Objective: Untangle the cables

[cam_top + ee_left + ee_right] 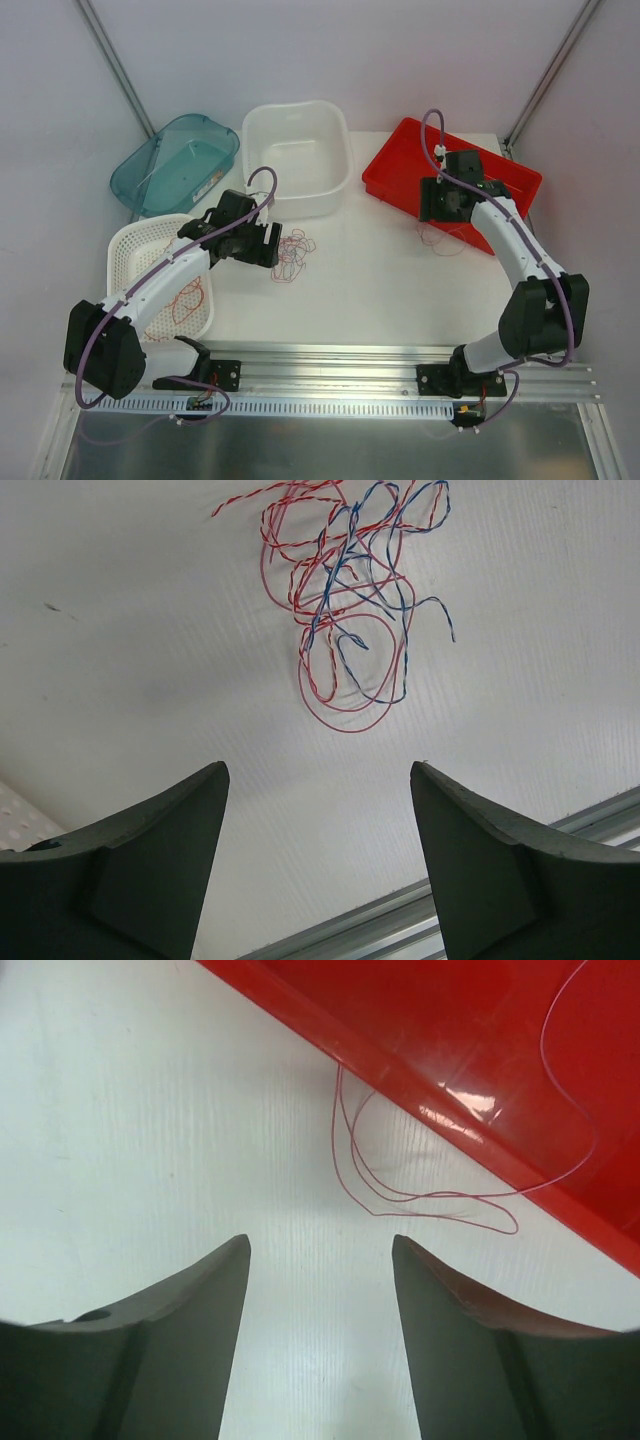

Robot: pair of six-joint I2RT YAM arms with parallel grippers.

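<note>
**Two open grippers, one knot to work**

Both grippers stand with their jaws apart and nothing between them. The left gripper (318,775) hovers low over the table (130,660), aimed at the tangle (345,590). The tangle lies on the bare white surface just ahead of the fingers, near the table's middle in the overhead view. It is a loose nest of plain red loops mixed with red-and-white and blue-and-white twisted strands. One big red loop sags out of its near side, and a blue-and-white tail curls off to the right in the wrist view.

The right gripper (320,1245) sits by the near rim of the red tray (420,1020). A single red wire (430,1197) is draped over that rim, partly inside the tray and partly looped on the table ahead of the fingers. A red-orange loop (190,297) lies in the white basket (128,240) on the left. From overhead I cannot tell whether it is one strand or several.

The step in hand looks like the right arm going in for the red wire by the red tray. For the left arm, the plain red loop at the near edge of the tangle seems the freest choice. The fingers should pinch it where it crosses nothing else, and come right down to the table, since the wire is so thin. The pull should be slow and directed away from the nest. If the whole nest drags along, it is probably better to stop and take a different strand than to tighten the knot.
</note>
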